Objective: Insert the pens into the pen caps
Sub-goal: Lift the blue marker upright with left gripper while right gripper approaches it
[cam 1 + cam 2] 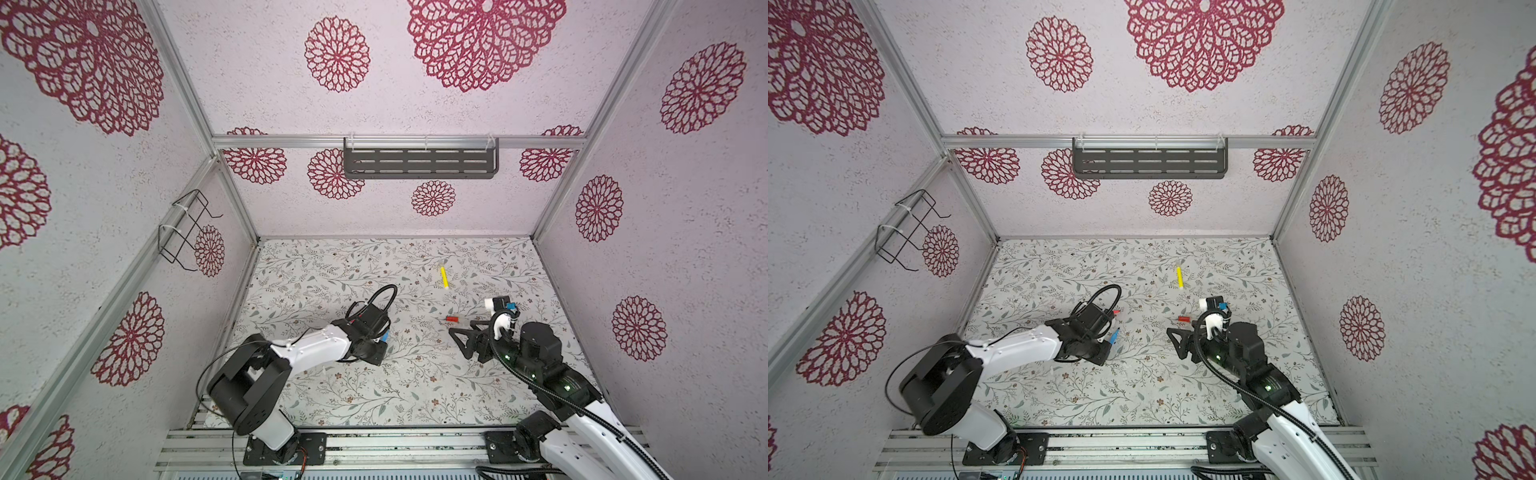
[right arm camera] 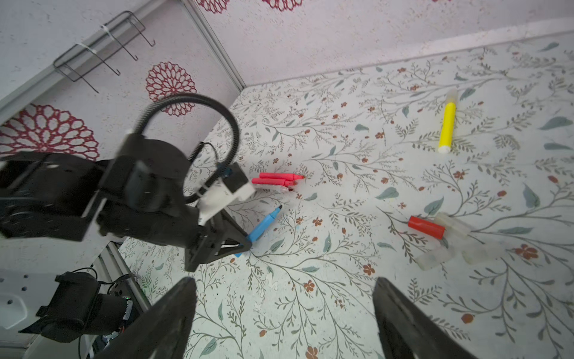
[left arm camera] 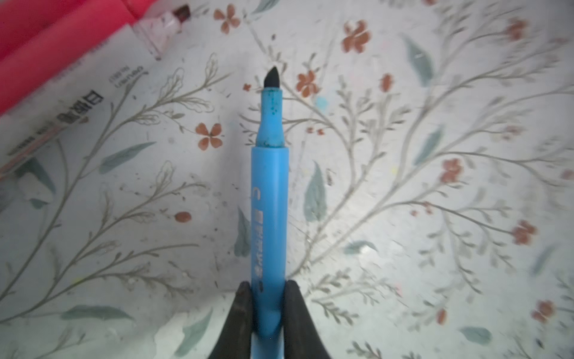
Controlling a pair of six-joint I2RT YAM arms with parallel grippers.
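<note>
Left gripper (image 3: 267, 287) gripped 1 blue pen (image 3: 269, 202); right gripper (image 2: 283, 281) jaws stood apart, empty. Loose: 2 red pens (image 2: 276, 178), 1 white pen (image 2: 273, 188), 1 yellow pen (image 2: 447, 127), 1 red cap (image 2: 426, 227), about 3 clear caps (image 2: 453, 225).

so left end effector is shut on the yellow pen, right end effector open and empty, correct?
Not quite. The left end effector is shut on the blue pen, not the yellow one, as the left wrist view shows. The yellow pen lies free on the table in the right wrist view. The right end effector is open and empty.
</note>
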